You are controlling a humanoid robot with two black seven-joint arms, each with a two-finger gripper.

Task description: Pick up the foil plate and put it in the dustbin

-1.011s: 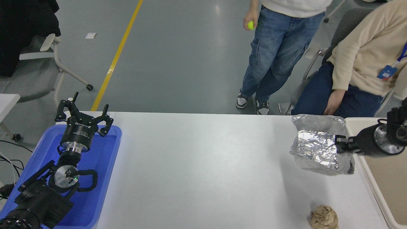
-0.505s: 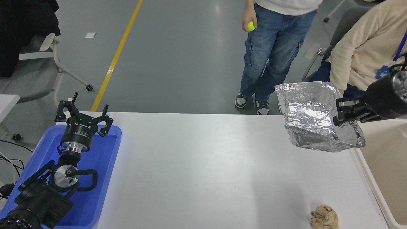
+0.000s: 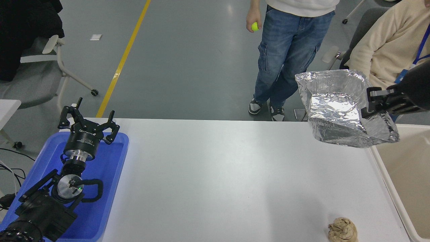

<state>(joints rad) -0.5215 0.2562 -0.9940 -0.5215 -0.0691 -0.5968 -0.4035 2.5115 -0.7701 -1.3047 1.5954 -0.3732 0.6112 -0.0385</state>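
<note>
Lifted clear of the worktop (image 3: 215, 174) in the past second, the foil plate (image 3: 339, 111) hangs pinched by its right edge in the right gripper (image 3: 371, 102), nearing the dustbin (image 3: 376, 158); release comes next. The left gripper (image 3: 88, 123) rests spread over a blue tray (image 3: 114, 188).

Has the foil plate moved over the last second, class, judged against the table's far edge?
Yes. The foil plate, held by the right gripper, has risen from the table and now overlaps its far edge, shifting right toward the dustbin.
</note>
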